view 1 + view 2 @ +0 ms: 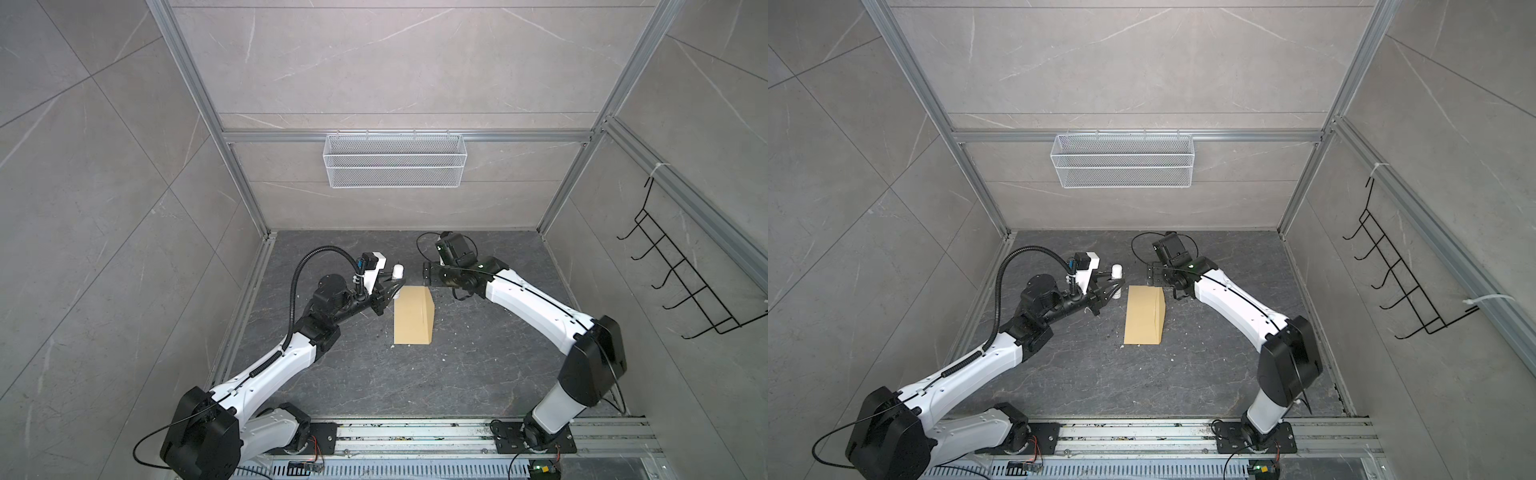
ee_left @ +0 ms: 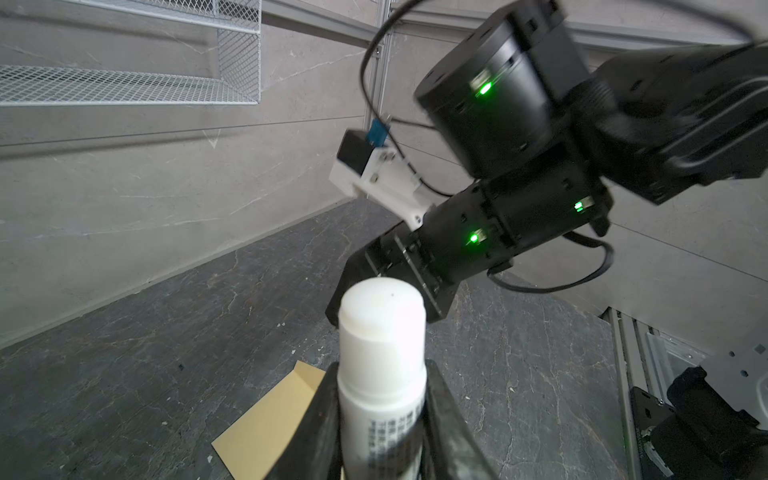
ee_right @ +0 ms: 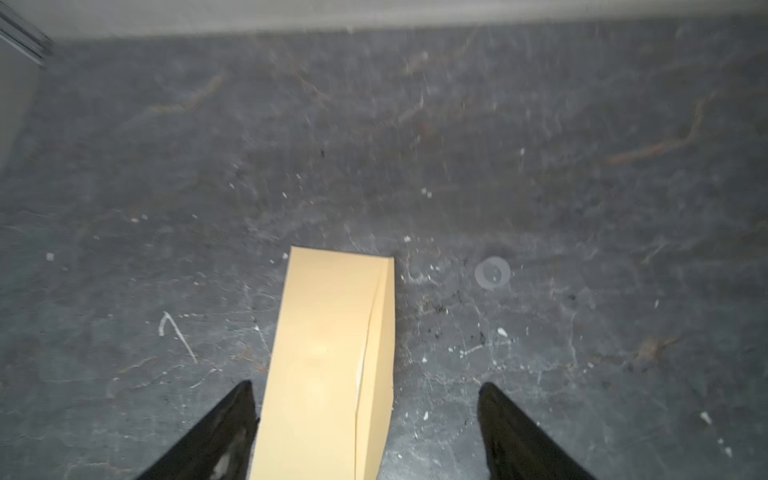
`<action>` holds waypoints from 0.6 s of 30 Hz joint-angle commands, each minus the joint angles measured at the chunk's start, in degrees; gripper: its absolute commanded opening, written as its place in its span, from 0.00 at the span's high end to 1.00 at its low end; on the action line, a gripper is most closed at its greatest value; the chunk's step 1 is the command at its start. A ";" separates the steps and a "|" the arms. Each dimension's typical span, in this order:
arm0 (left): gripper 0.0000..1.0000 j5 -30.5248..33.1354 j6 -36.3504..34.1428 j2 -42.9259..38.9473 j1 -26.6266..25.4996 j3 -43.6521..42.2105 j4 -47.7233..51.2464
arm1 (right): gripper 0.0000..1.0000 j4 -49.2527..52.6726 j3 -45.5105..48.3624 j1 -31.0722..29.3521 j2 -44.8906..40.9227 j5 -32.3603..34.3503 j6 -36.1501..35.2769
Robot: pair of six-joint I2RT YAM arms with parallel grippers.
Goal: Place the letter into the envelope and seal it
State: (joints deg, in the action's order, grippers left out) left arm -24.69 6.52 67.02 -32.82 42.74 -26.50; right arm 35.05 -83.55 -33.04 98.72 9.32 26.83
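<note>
Fingers (image 2: 324, 415) of the left gripper (image 2: 382, 386) clamp a white glue stick (image 2: 382, 328); the right gripper (image 3: 365, 388) hangs spread wide over the envelope (image 3: 328, 353), flat on the table (image 3: 582, 208), flap (image 3: 380, 353) folded over. No letter in sight. With nothing pinning it, the envelope could skid and the flap spring up.
</note>
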 commanded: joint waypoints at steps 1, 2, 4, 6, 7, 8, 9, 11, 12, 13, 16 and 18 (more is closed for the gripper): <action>1.00 -1.83 -0.57 -0.07 0.01 2.57 -2.79 | 0.17 5.30 -1.59 1.48 3.51 -3.90 4.91; 1.00 -1.82 -0.42 0.07 0.03 2.37 -3.07 | 0.19 4.55 -1.30 1.97 4.43 -5.28 5.67; 1.00 -1.99 0.09 0.45 0.04 2.41 -3.30 | 0.23 2.82 -0.74 3.02 6.15 -7.93 7.14; 1.00 -2.34 0.45 0.48 0.08 2.37 -3.26 | 0.28 1.24 -0.30 3.48 7.65 -10.08 8.34; 1.00 -2.34 0.59 0.39 0.04 2.30 -3.29 | 0.31 0.51 0.00 3.61 8.25 -10.89 8.87; 1.00 -2.28 0.84 0.26 0.05 2.14 -3.38 | 0.33 -0.15 0.05 3.73 9.03 -11.53 9.51; 1.00 -2.03 0.81 0.17 0.04 1.93 -3.59 | 0.36 -0.56 0.22 3.77 9.89 -11.82 9.85; 1.00 -1.85 1.03 0.04 0.04 1.57 -4.05 | 0.42 -0.93 0.15 3.97 11.50 -12.00 10.67; 1.00 -1.85 0.90 -0.01 0.04 1.47 -4.08 | 0.44 -1.39 0.40 4.11 12.13 -12.36 11.11; 1.00 -1.84 1.03 -0.01 0.06 1.47 -3.82 | 0.45 -1.75 0.69 4.28 12.62 -12.84 11.50; 1.00 -1.94 0.86 -0.14 0.03 1.47 -3.67 | 0.48 -2.59 1.29 4.40 13.66 -13.29 12.19; 1.00 -1.93 0.84 -0.06 0.04 1.30 -3.61 | 0.53 -3.12 2.04 4.54 14.20 -13.18 12.80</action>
State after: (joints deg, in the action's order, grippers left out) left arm -25.67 6.92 67.42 -32.82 42.74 -27.03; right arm 33.06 -82.72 -28.86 111.85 -2.96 37.78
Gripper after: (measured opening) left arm 0.268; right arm 0.485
